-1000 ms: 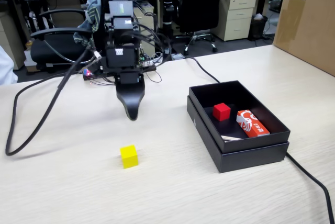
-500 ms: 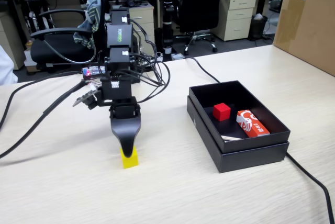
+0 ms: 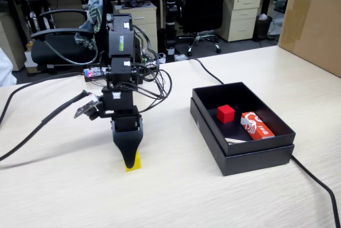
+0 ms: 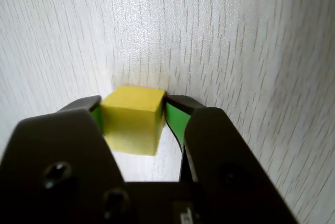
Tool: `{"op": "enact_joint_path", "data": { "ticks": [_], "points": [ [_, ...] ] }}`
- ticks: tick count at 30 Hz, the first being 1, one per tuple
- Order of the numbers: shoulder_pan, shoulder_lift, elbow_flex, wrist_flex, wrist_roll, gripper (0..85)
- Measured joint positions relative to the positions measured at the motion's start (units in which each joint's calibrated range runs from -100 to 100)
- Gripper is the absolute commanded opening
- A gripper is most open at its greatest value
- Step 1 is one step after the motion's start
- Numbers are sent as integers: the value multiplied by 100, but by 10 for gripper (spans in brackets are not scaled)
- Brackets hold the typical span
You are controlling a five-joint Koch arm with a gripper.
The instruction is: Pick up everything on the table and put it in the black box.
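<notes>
1. Fixed view, starting at the left: the arm is bent down over the desk (image 3: 64,190), with the pincer (image 3: 129,163) pointing straight at the wood-grain top. Its black tip hides most of the yellow cube (image 3: 135,163); only a yellow corner pokes out at the right of the tip.
2. Further right in that view sits the black box (image 3: 209,124), nested in its lid and well apart from the arm. Inside are a red cube (image 3: 225,113) and, just to its right, a red-orange packet (image 3: 257,125).
3. A big brown carton (image 3: 314,23) stands at the far right edge, and a black cable (image 3: 314,182) runs along the desk past the box.
4. Wrist view: the pincer (image 4: 133,111) is pinching the yellow cube (image 4: 132,124), a green-lined finger (image 4: 174,119) pressed on each side. The cube looks like it's sitting on the desk (image 4: 235,35), with pale wood grain all around.
</notes>
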Motion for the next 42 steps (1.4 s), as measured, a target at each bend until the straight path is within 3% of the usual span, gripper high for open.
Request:
{"op": "enact_joint_path", "data": {
  "ticks": [1, 3, 9, 16, 21, 28, 33, 39, 42],
  "points": [
    [0, 0, -9, 0, -10, 61],
    [0, 0, 9, 0, -15, 8],
    [10, -298, -265, 23, -29, 7],
    [244, -2706, -1041, -93, -15, 7],
    [669, -4518, -1725, -139, 88, 7],
    [1734, -6110, -1725, -139, 342, 7],
    [2227, -5696, -1570, -139, 537, 8],
    [2295, -1709, -146, -147, 762, 9],
    [2256, -1243, -128, -147, 762, 9]
  ]
}}
